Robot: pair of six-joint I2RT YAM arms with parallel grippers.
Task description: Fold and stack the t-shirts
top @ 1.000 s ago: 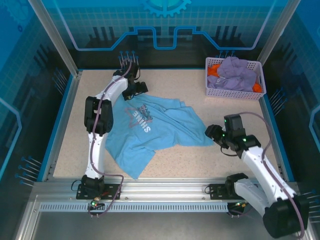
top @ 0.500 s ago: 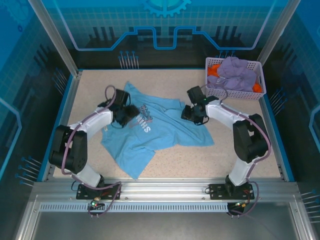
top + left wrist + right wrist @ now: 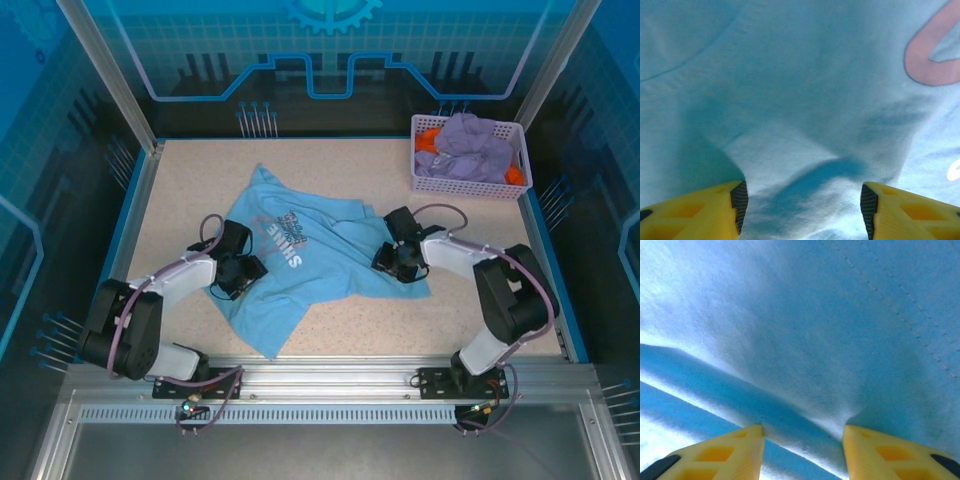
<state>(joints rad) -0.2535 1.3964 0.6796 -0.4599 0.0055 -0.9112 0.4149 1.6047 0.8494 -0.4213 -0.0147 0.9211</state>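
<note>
A blue t-shirt (image 3: 310, 255) lies spread and rumpled in the middle of the speckled tabletop (image 3: 180, 180), with its lettering (image 3: 285, 228) facing up just left of centre and one pointed corner reaching toward the lower edge of the frame. In the upper right corner stands a mesh basket (image 3: 468, 186) that holds a bunched lavender t-shirt (image 3: 470, 140), with an orange t-shirt (image 3: 428, 136) showing beneath it at the sides.

In the overhead view the left pincer (image 3: 243, 272) sits low at the shirt's left edge, left of centre. Seen from its own wrist, the left pincer (image 3: 804, 210) is spread wide: its two yellow fingers (image 3: 700, 212) stand at the bottom corners of the frame with a soft rise of blue cloth (image 3: 790, 75) between them, not clamped. A pink curve of the lettering (image 3: 930, 62) shows at the upper right.

The right pincer (image 3: 393, 262) sits on the shirt's right side, right of centre in the overhead view. From its wrist, the right pincer (image 3: 802, 442) is also parted, its yellow fingers (image 3: 725, 452) at the bottom of the frame astride a ridge in the blue cloth (image 3: 790, 330) that runs from the left edge down toward the bottom centre. A stitched seam (image 3: 900, 315) crosses the upper right. Whether the fingertips press into the fabric cannot be told.
</note>
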